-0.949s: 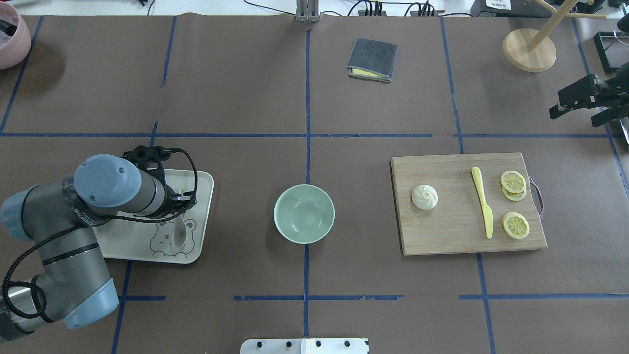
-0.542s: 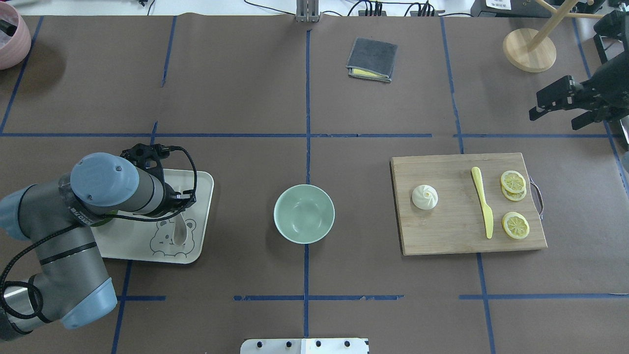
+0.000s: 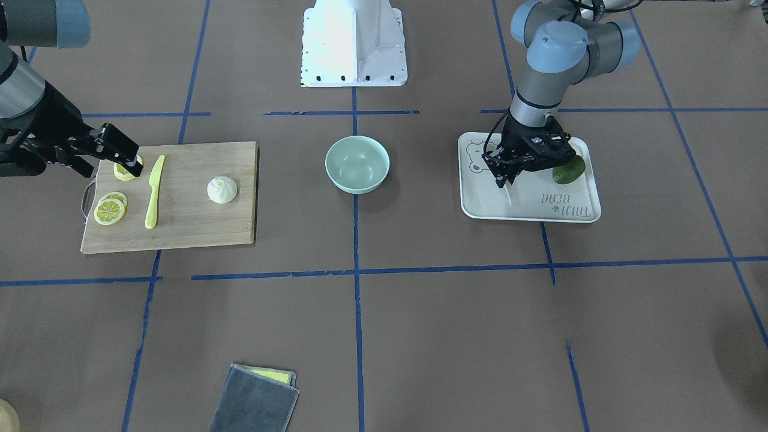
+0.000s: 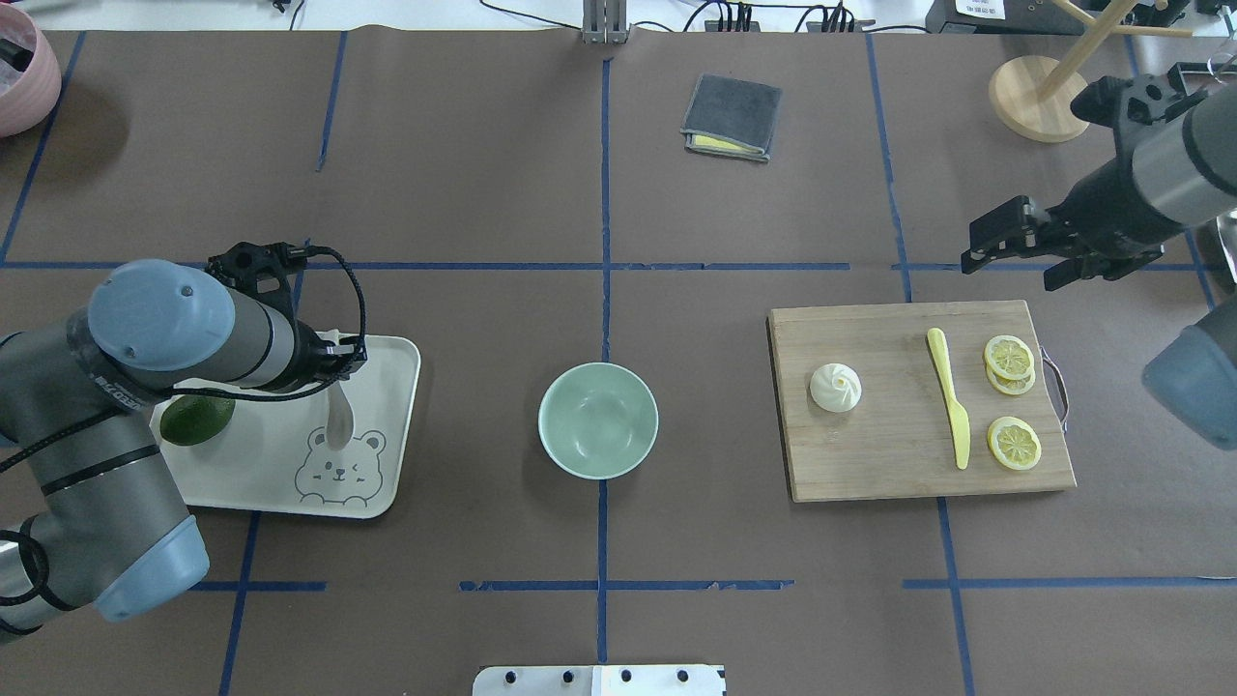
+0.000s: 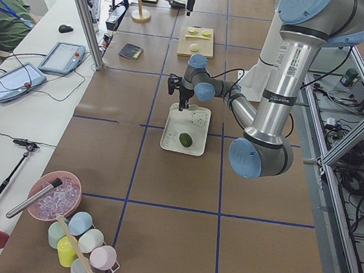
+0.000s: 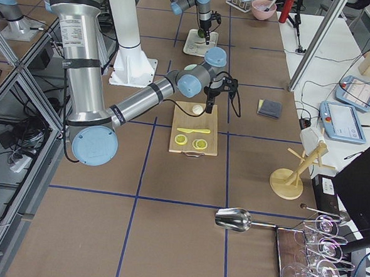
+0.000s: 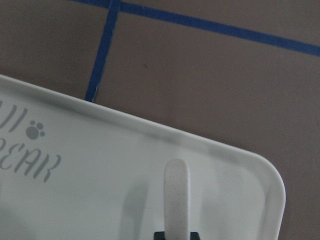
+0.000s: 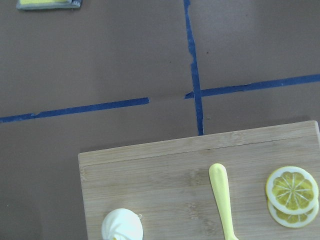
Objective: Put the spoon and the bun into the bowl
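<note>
My left gripper [image 4: 333,379] is shut on the pale spoon [image 4: 338,425] and holds it scoop-down just above the cream bear tray [image 4: 261,474]. In the left wrist view the spoon's handle [image 7: 176,200] rises from the jaws over the tray corner. The mint-green bowl [image 4: 598,420] stands empty at the table's middle, also in the front view [image 3: 357,163]. The white bun [image 4: 836,388] sits on the wooden cutting board [image 4: 899,474] and shows in the right wrist view [image 8: 122,226]. My right gripper [image 4: 1005,269] is open and empty, beyond the board's far edge.
A dark green avocado [image 4: 196,419] lies on the tray. A yellow knife [image 4: 950,396] and lemon slices [image 4: 1014,443] lie on the board right of the bun. A grey cloth [image 4: 732,116], a wooden stand [image 4: 1041,97] and a pink pot [image 4: 19,68] are at the far side.
My left gripper has risen and drawn back with the spoon in it, uncovering the avocado. My right arm has swung in from the right edge toward the board's far side.
</note>
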### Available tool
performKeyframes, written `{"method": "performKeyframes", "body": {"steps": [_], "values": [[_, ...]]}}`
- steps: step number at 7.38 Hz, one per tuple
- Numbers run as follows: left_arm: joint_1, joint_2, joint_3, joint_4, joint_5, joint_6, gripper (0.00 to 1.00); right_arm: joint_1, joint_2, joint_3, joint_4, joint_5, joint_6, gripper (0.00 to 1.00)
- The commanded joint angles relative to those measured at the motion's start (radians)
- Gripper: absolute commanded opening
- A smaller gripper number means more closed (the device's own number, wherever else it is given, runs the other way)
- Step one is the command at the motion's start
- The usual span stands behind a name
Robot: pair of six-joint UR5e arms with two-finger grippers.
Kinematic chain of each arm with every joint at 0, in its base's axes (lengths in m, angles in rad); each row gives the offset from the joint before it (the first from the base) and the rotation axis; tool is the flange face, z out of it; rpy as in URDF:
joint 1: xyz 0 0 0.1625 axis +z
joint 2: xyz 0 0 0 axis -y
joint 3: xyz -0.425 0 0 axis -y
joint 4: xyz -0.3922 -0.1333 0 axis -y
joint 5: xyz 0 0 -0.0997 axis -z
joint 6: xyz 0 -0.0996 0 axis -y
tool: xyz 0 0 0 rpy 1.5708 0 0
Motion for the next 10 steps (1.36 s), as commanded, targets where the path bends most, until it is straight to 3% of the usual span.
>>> {"method": "performKeyframes", "body": {"steps": [1, 4, 10], "values": [[-0.036, -0.061, -0.010, 0.017, -0.007, 0.006, 0.00, -0.128, 0.002, -0.015, 0.045, -0.116, 0.072, 1.00], [-0.033, -0.169, -0.007, 0.076, -0.008, -0.061, 0.00, -0.260, 0.080, -0.079, 0.044, -0.238, 0.128, 1.00], [-0.001, -0.290, 0.044, 0.074, -0.011, -0.188, 0.00, -0.343, 0.117, -0.154, 0.043, -0.292, 0.149, 1.00]]}}
